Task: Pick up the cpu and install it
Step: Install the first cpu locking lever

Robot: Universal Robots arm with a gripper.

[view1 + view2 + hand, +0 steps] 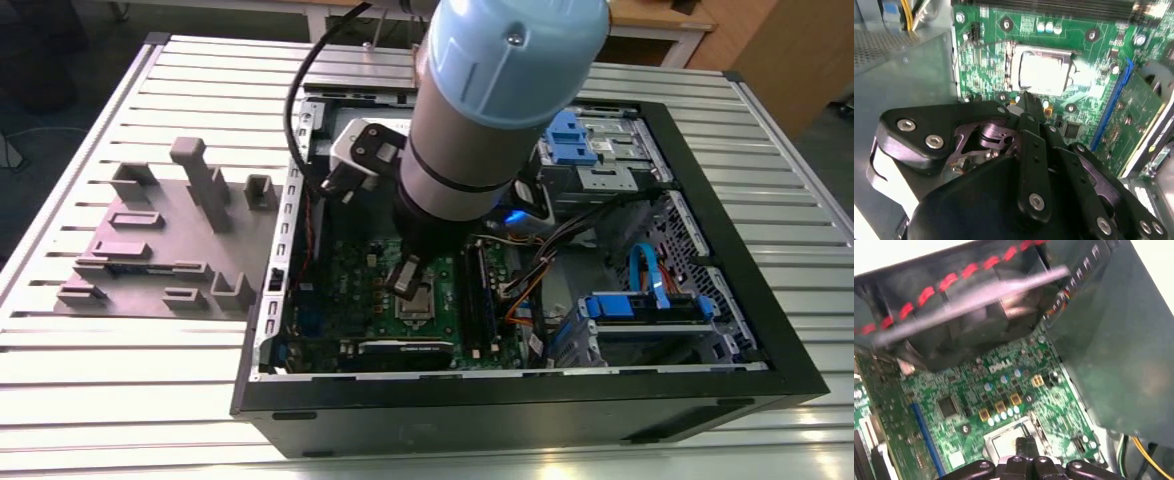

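Observation:
The cpu (1041, 72), a silvery square with a pale edge, lies flat inside the metal-framed socket of the green motherboard (1104, 125). It also shows in the first wrist view as the cpu (1004, 440) and in the exterior view as the cpu (420, 307). My gripper (1026, 96) hangs just above the socket's near edge, its black fingers (1024, 444) pressed together with nothing seen between them. In the exterior view the gripper (407, 280) reaches down into the open computer case (747, 330) from the big blue-capped arm.
A grey fixture (160, 240) with plastic blocks stands on the slatted table at the exterior view's left. Inside the case are black memory slots (477, 290), blue drive brackets (641, 305), cables and a fan housing (954, 315) with red marks.

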